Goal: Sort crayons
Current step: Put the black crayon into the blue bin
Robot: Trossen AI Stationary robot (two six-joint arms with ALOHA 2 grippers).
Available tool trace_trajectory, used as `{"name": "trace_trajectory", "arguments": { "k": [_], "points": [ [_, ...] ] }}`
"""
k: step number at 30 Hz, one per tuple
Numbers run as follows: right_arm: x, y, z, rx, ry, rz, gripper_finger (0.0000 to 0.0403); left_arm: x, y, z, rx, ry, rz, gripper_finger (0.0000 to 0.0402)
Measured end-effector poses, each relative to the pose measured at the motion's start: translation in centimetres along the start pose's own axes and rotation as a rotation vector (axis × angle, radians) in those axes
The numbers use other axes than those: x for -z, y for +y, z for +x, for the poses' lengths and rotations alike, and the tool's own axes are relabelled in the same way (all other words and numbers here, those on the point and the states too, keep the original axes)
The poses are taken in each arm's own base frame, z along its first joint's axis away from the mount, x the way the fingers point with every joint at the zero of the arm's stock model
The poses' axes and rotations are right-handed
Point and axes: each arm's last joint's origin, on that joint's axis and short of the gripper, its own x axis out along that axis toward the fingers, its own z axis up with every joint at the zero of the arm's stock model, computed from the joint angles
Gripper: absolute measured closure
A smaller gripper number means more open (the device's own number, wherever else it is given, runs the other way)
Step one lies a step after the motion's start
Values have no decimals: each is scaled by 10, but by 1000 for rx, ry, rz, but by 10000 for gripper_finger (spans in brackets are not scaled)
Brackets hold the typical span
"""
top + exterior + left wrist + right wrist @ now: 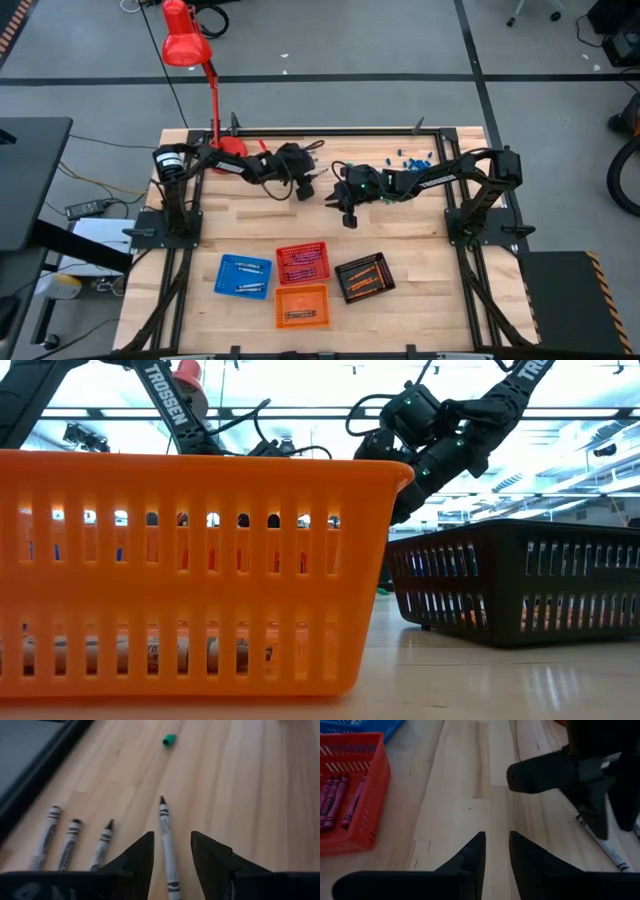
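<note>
Several grey-white crayons lie flat on the wooden table (240, 795). One crayon (166, 840) lies between the fingers of my left gripper (172, 851), lengthwise to them, with a gap on each side. The gripper is open, just above the table at centre (308, 188). Three more crayons (75, 845) lie side by side next to it. My right gripper (497, 851) hovers close by (338, 203), its fingers a little apart and holding nothing. It points toward my left gripper (590, 780), under which another crayon (607, 851) shows. Magenta crayons (332, 802) lie in the red basket (367, 827).
Four baskets stand near the front edge: blue (243, 276), red (302, 262), orange (302, 306) and black (364, 277). A red lamp (188, 45) stands at the far left. Small blue bits (408, 158) lie at the back, and a green bit (169, 740) beyond my left gripper.
</note>
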Motion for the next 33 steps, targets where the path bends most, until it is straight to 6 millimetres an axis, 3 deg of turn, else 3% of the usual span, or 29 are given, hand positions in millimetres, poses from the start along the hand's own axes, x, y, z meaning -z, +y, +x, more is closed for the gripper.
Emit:
{"name": "trace_trajectory", "arguments": {
  "k": [6, 15, 19, 26, 33],
  "points": [
    [-1, 0, 0, -6, -9, -3, 312, 16, -2, 15, 58, 48, -28, 260],
    [0, 0, 0, -7, -5, -9, 312, 20, -1, 18, 87, 65, -57, 263],
    [0, 0, 0, -7, -4, -10, 312, 22, -2, 18, 91, 76, -50, 289],
    [-1, 4, 0, -16, -5, -21, 312, 22, -4, 17, 97, 90, -45, 381],
    [-2, 11, 1, -35, -4, -47, 312, 13, -14, 2, 114, 114, -24, 364]
  ]
}}
